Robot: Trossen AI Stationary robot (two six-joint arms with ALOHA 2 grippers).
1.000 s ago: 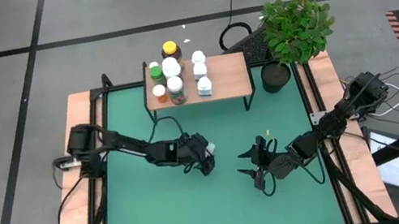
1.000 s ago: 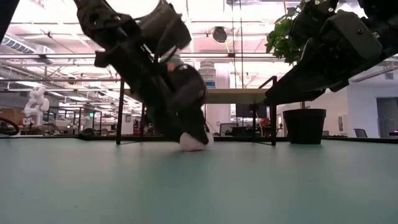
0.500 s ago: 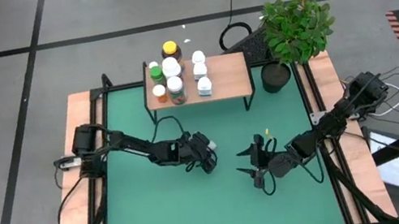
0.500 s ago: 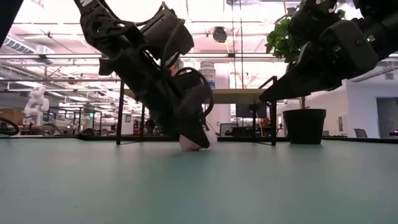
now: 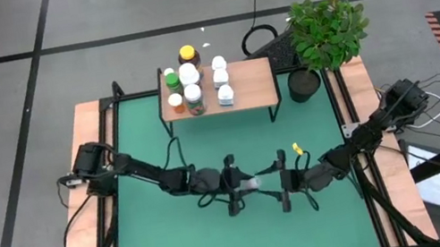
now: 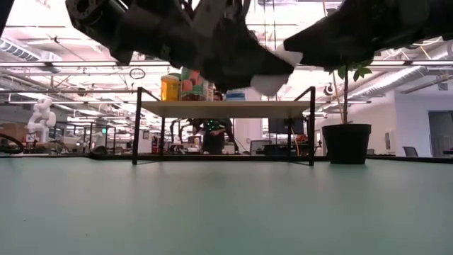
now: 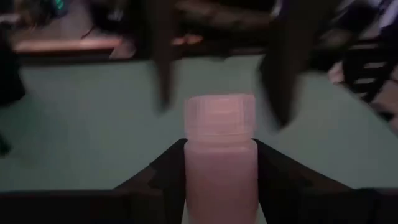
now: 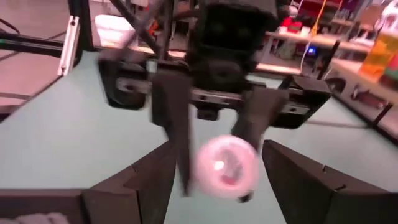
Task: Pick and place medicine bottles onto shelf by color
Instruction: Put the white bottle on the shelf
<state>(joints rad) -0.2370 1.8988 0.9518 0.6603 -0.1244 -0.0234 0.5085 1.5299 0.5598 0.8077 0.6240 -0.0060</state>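
My left gripper (image 5: pixel 243 185) is shut on a pale lilac bottle (image 7: pixel 219 155) above the middle of the green mat (image 5: pixel 158 234). The bottle's cap (image 8: pixel 225 165) points toward my right gripper (image 5: pixel 283 182). That gripper is open and faces the cap from the table's right, its fingers (image 7: pixel 163 68) spread just beyond the cap and apart from it. The shelf (image 5: pixel 249 91) stands at the far edge. It carries several bottles: white ones (image 5: pixel 222 82), green and orange-red ones (image 5: pixel 174 91) and an amber, yellow-lidded one (image 5: pixel 187 55). My left gripper pinches the bottle's body (image 7: pixel 219 180) between its two fingers, one on each side, below the cap. The fingers come level from the table's left and lie along the bottle. The bottle is lifted clear of the mat, lying about level, cap (image 6: pixel 272 74) toward the table's right.
A black pot with a green plant (image 5: pixel 304 83) stands right of the shelf. Wooden side boards (image 5: pixel 81 211) run along the mat's left and right. Bare mat lies near and left of the grippers.
My left gripper has lifted the lilac bottle off the mat, gone a little toward the near edge and turned level, so the cap points right. My right gripper has turned toward the bottle and come close to its cap.
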